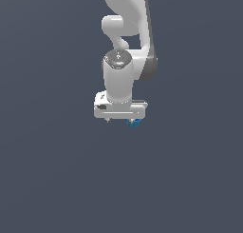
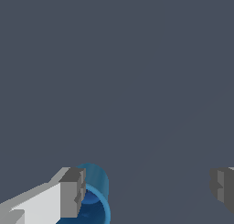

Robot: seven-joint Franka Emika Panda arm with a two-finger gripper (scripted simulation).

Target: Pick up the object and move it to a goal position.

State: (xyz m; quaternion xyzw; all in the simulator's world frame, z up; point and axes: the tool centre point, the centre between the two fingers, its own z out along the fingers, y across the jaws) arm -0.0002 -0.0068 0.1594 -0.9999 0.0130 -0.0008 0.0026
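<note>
The blue cup [image 2: 93, 198] sits just beside one grey fingertip [image 2: 73, 191] of the gripper [image 2: 148, 191], apparently touching its inner face, though the wrist view cuts off too low to be sure. The jaws stand wide apart, the other fingertip [image 2: 224, 187] well clear of the cup. In the exterior view the cup [image 1: 135, 123] peeps out under the white gripper [image 1: 121, 119], toward that view's right, with the arm [image 1: 124, 46] rising above it.

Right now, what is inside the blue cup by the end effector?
The blue cup shows only a darker blue hollow in the wrist view; nothing visible in it. One finger covers part of its rim, and the picture's edge cuts off the rest. The end effector is open.
</note>
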